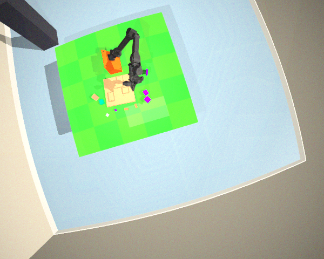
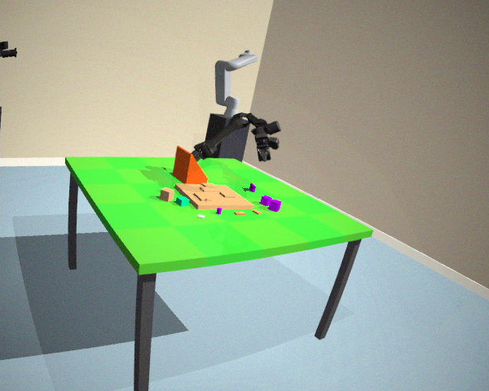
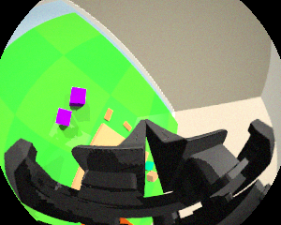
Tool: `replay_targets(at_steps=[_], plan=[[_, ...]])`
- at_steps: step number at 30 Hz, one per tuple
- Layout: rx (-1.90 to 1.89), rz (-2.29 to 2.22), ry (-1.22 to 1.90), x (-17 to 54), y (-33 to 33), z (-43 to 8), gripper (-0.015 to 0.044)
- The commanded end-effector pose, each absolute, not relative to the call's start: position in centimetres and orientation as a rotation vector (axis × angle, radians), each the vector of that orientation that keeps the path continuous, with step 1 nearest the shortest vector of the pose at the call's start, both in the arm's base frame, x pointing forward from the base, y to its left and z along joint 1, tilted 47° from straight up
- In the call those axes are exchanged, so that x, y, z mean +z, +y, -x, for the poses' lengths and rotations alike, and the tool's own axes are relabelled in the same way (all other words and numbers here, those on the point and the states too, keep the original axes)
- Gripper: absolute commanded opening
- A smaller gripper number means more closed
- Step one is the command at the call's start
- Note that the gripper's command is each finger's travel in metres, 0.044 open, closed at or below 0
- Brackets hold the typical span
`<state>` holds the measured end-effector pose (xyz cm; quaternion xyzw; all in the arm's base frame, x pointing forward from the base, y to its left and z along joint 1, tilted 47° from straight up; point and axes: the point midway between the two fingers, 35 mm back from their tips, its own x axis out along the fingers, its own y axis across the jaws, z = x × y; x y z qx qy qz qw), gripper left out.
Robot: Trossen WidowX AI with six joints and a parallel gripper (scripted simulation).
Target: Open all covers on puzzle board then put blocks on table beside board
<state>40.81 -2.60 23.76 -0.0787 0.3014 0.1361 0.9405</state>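
Note:
The tan puzzle board lies flat on the table. Raised pieces and recesses show on it, but they are too small to tell which covers stand open or whether wells hold blocks. The gripper is shut and empty, high above the board's right part in the top view. Two purple cubes rest on the table to the board's right. A tan block and a teal block rest to its left.
An orange wedge stands behind the board. A purple piece lies at the back right. In front lie a white piece, a small purple piece and two flat orange pieces.

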Motion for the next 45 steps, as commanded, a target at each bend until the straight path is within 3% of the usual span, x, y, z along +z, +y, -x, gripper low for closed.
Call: replay_targets(at_steps=[1, 27, 45], plan=[[0.3, 0.113, 0.682, 21.7, -2.5, -40.5, 0.0], [0.477, -0.309, 1.155, 9.9, -0.9, -34.5, 0.0], [0.547, -0.726, 1.439, 5.8, 1.0, -29.1, 0.0]])
